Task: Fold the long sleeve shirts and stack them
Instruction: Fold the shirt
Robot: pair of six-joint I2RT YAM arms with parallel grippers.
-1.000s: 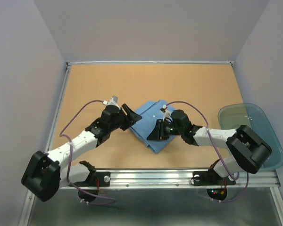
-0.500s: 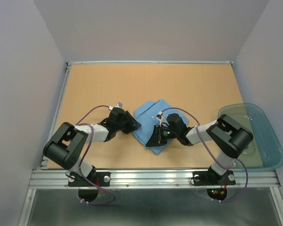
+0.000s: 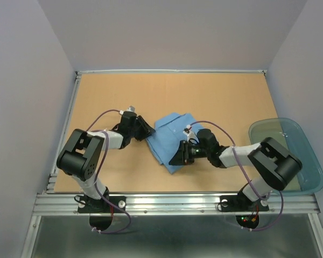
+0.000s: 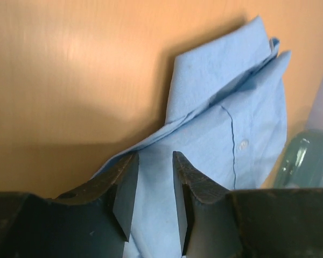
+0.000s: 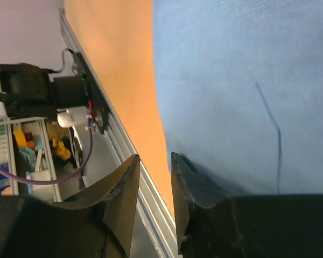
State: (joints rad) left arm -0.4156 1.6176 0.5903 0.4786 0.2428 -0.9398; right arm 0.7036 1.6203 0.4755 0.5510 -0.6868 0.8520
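Note:
One light blue long sleeve shirt point(image 3: 169, 137) lies folded into a small packet mid-table, its collar and button placket showing in the left wrist view point(image 4: 231, 123). My left gripper point(image 3: 149, 134) sits low at the packet's left edge. Its jaws stand a little apart, with blue cloth filling the gap point(image 4: 154, 161). My right gripper point(image 3: 175, 159) is at the packet's near corner. In the right wrist view, its jaws point(image 5: 155, 161) are slightly apart with only table and rail between them. One finger lies against the shirt's edge point(image 5: 231, 64).
A translucent teal tub point(image 3: 285, 156) stands at the table's right edge, beside the right arm's elbow, and shows in the left wrist view point(image 4: 299, 161). The metal rail point(image 3: 177, 201) runs along the near edge. The tan table point(image 3: 124, 97) has grey walls on three sides.
The left arm has lowered its gripper toward the table. The left jaws have narrowed around the cloth. The shirt packet has shifted and turned slightly.

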